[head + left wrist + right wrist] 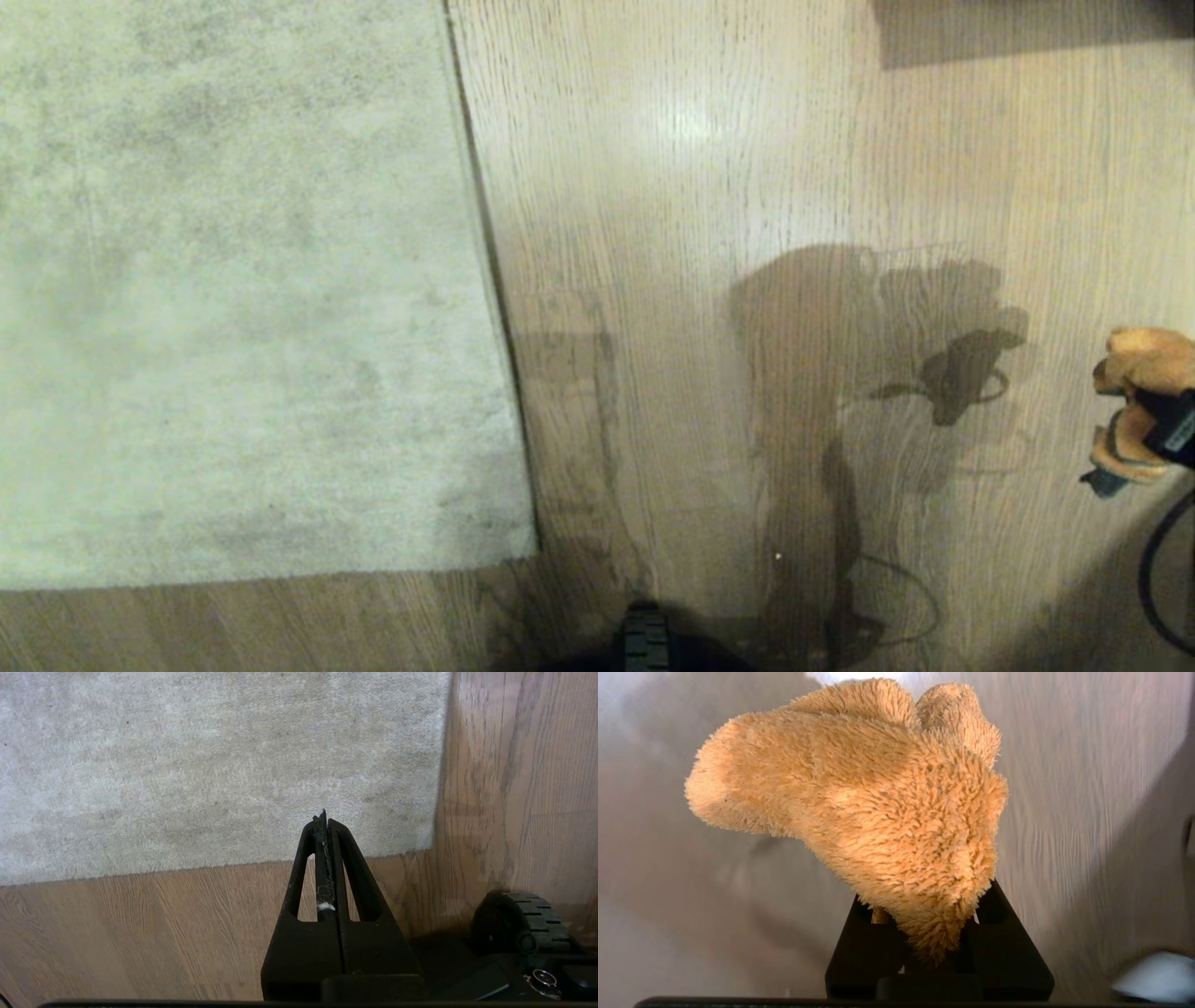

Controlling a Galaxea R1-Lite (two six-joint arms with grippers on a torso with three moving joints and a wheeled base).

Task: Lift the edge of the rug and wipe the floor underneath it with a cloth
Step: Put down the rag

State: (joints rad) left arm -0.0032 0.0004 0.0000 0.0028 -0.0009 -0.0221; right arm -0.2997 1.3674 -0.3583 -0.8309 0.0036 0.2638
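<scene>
Light brown wood-grain plank floor (747, 187) with a slight sheen fills most of what I can see, crossed by the robot's own shadow. Over on the robot's left lies the big pale grey-beige short-pile rug (233, 280), mottled with darker patches. Its bound edge (490, 280) runs away from the robot and sits flat on the planks, corner down, nothing raised.

Smaller things next. At the far right, the right pincer (1144, 434) hangs above bare boards, well apart from the rug, its jaws nearly closed and clamped on the small orange-tan fuzzy cloth (859, 812), which bunches out lumpy beyond the fingertips. Near the rug's closest corner, the left pincer (324, 821) is pressed fully together with nothing in it.

By my reckoning the job is nearly done: cloth is still in hand, but lifting the hem and wiping beneath are both over.
</scene>
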